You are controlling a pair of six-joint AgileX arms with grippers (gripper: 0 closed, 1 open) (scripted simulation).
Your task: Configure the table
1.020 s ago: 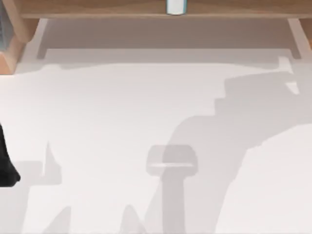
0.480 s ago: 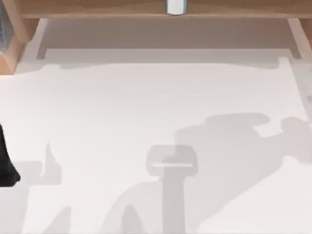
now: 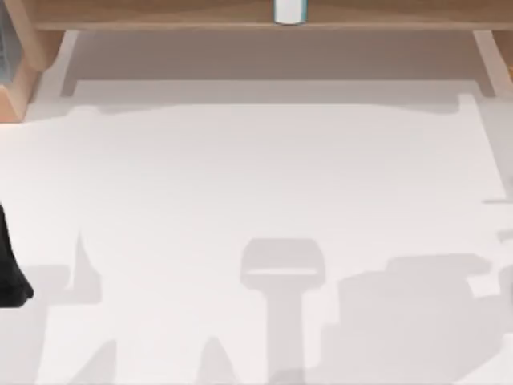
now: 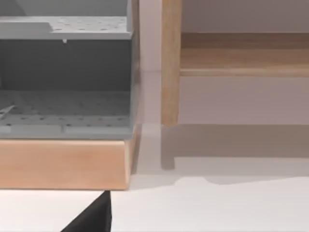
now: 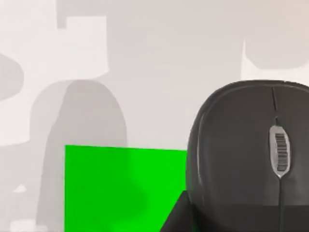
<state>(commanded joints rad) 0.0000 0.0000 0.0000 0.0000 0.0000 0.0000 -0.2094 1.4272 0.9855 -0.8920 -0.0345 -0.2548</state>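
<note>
The table [image 3: 256, 176], a plain white flat top, is seen across nearly the whole top view; grey shadows are cast on its near part and on its right side; along its far edge a light-brown wooden ledge [image 3: 160, 14] is placed, and a small white object [image 3: 288, 10] is standing on the ledge near the middle. The left arm [image 3: 10, 269] is seen as a dark shape at the left edge of the table; in the left wrist view a black part of the left gripper [image 4: 94, 217] is shown over the white surface, and whether it is wide, narrow or holding something cannot be told. Beyond it a grey perforated rack [image 4: 65, 77] is set on a wooden base [image 4: 63, 162], just beside a wooden post [image 4: 170, 63]. In the right wrist view a black mouse [image 5: 241, 154] with a scroll wheel [image 5: 279, 152] is seen very near, next to a bright green mat [image 5: 120, 188] lying flat on the table; whether the mouse is touching the mat cannot be told; a dark part of the right gripper [image 5: 176, 220] is shown beside the mouse, and its state cannot be told either.
</note>
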